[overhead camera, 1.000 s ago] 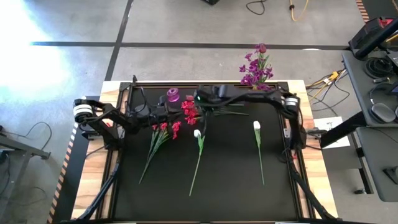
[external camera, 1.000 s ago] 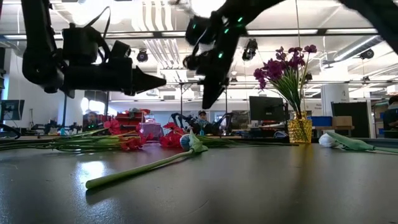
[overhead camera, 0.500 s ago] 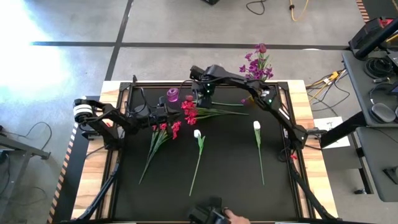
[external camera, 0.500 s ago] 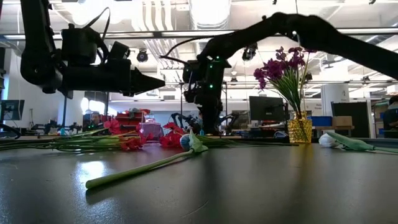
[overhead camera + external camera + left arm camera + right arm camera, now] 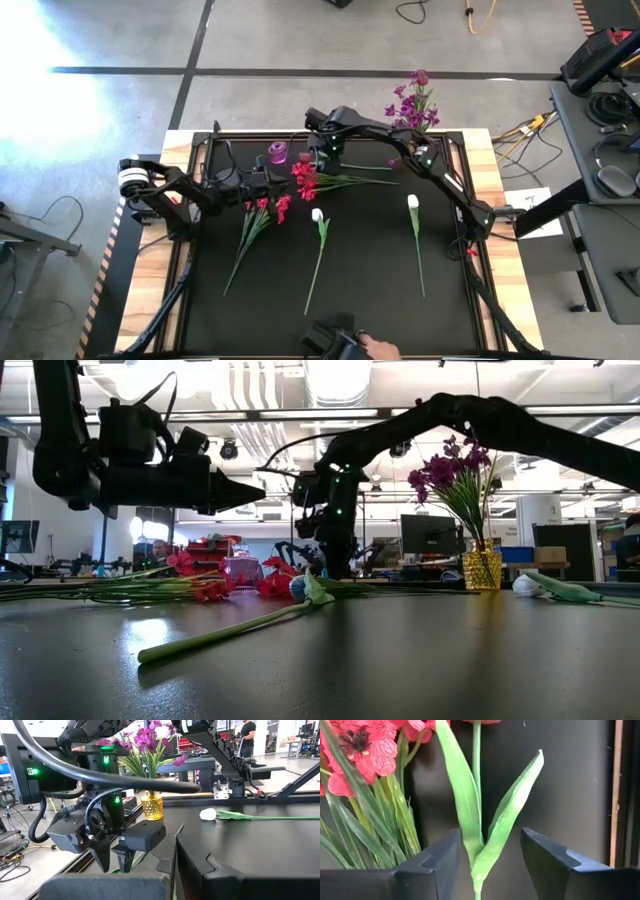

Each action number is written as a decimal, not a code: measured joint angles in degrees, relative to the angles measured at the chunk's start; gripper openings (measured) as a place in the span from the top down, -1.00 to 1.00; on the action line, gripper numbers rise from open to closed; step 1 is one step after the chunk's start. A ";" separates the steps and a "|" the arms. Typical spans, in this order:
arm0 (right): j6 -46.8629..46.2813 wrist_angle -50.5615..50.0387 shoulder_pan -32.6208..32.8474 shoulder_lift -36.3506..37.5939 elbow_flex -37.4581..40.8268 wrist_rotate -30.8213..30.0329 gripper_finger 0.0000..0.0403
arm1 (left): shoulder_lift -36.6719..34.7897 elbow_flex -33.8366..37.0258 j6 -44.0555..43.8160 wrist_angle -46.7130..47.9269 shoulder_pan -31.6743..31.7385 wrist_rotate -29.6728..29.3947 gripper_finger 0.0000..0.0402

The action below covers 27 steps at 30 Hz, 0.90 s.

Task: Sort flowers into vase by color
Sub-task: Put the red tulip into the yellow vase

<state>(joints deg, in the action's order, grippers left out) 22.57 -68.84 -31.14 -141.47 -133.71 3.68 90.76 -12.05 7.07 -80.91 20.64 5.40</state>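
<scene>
My right gripper (image 5: 320, 163) is open and points down over a single flower just beyond the far-left red-flower bunch (image 5: 305, 180), whose stems run right. In the right wrist view its fingers (image 5: 432, 865) stand either side of a green leafy stem (image 5: 477, 820); whether they touch it I cannot tell. My left gripper (image 5: 255, 488) is shut and hovers above a second red bunch (image 5: 262, 207). Two white tulips (image 5: 318, 216) (image 5: 413, 203) lie flat on the mat. Purple flowers (image 5: 410, 105) stand in a gold vase (image 5: 482, 570) at the far edge. A small purple vase (image 5: 278, 153) stands beside the red blooms.
The black mat (image 5: 370, 270) is bare between and beyond the tulip stems. A person's hand (image 5: 375, 348) holds a dark object at the near edge. The right arm (image 5: 430, 165) stretches across the far side. Wooden borders frame the mat.
My right gripper has come down toward the single flower just beyond the far red bunch and turned from a slant to pointing straight down; its arm has swung from lying along the far edge to arching over it. A person's hand with a dark object has appeared at the near edge.
</scene>
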 joint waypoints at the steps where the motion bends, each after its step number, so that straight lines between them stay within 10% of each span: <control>1: 0.02 0.13 -0.02 0.00 0.25 -0.02 0.06 | 0.00 0.00 0.00 0.01 0.00 -0.01 1.00; 18: 0.55 0.43 0.34 2.54 1.48 0.71 0.88 | 0.00 0.00 -0.02 0.01 0.00 0.03 1.00; 27: -3.26 7.28 3.51 16.65 3.64 -5.75 0.93 | 0.00 0.00 -0.04 0.03 -0.02 0.08 1.00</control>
<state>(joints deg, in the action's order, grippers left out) 19.31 -61.56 -27.63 -124.82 -130.07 -2.08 90.76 -12.05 7.03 -80.88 20.62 5.48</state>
